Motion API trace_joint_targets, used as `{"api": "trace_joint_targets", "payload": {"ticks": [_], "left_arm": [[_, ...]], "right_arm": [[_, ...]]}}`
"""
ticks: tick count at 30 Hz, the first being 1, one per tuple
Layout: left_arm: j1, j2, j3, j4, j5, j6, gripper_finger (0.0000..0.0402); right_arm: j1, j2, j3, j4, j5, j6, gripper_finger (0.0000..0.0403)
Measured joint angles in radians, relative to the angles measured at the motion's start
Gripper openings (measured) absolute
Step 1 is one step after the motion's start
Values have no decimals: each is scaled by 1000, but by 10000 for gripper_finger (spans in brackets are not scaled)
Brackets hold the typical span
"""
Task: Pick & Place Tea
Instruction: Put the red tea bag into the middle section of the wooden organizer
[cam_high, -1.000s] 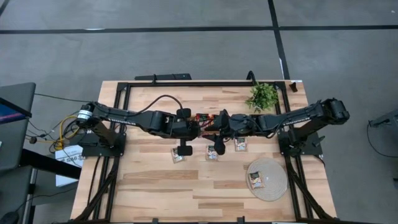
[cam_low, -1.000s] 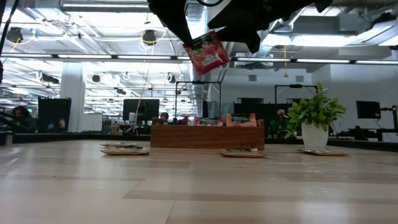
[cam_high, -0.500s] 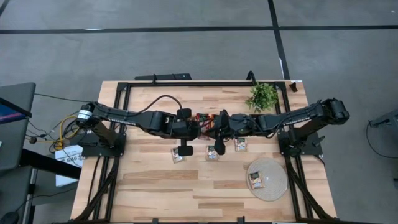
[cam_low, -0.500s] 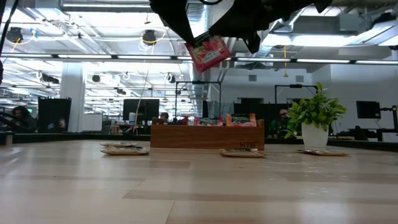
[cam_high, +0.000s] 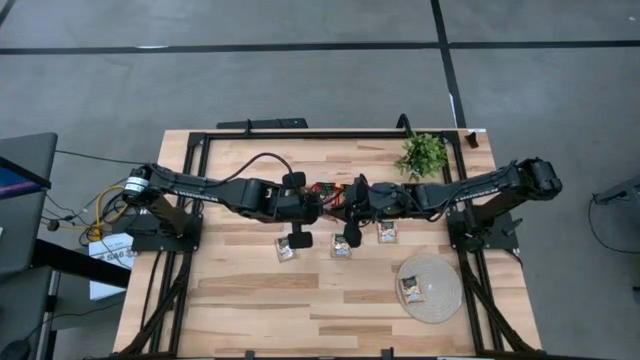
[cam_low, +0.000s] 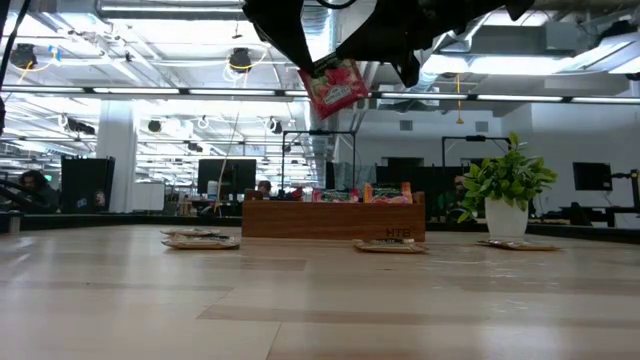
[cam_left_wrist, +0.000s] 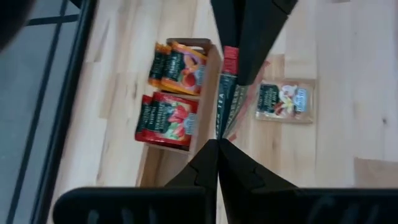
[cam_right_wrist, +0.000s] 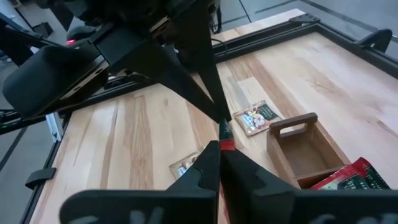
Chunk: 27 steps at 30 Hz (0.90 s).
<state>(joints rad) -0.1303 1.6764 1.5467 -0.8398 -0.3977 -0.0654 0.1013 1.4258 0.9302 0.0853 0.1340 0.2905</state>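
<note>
Both arms meet mid-table, a handover by the look of it: the left gripper (cam_left_wrist: 219, 142) and right gripper (cam_right_wrist: 219, 144), each pressed shut, pinch the same red tea sachet (cam_low: 333, 86) from opposite edges, so it hangs clear above the table. Beneath and just beside them, pale sachets (cam_high: 341, 247) lie flat on the wood. Beyond the grippers sits the wooden box (cam_left_wrist: 208, 81) with more red sachets. Farther off, the round mat (cam_high: 440, 296) carries one sachet. Only the low view shows the sachet's face; the wrist views catch it edge-on.
</note>
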Motion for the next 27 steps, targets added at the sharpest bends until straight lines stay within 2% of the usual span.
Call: {"api": "trace_joint_targets", "payload": {"ticks": [4, 8, 20, 23, 27], "left_arm": [[0, 0, 0, 0, -8, 2, 5], [0, 0, 0, -3, -12, 1, 25], [0, 0, 0, -45, -29, -14, 143], [0, 0, 0, -91, -30, -14, 166], [0, 0, 0, -223, -29, -37, 177]], "right_arm": [[0, 0, 0, -1, 3, 5, 0], [0, 0, 0, -3, 32, 23, 0], [-40, 0, 0, -3, 41, 51, 0], [-49, 0, 0, -3, 44, 53, 0], [-72, 1, 0, -8, 53, 53, 0]]}}
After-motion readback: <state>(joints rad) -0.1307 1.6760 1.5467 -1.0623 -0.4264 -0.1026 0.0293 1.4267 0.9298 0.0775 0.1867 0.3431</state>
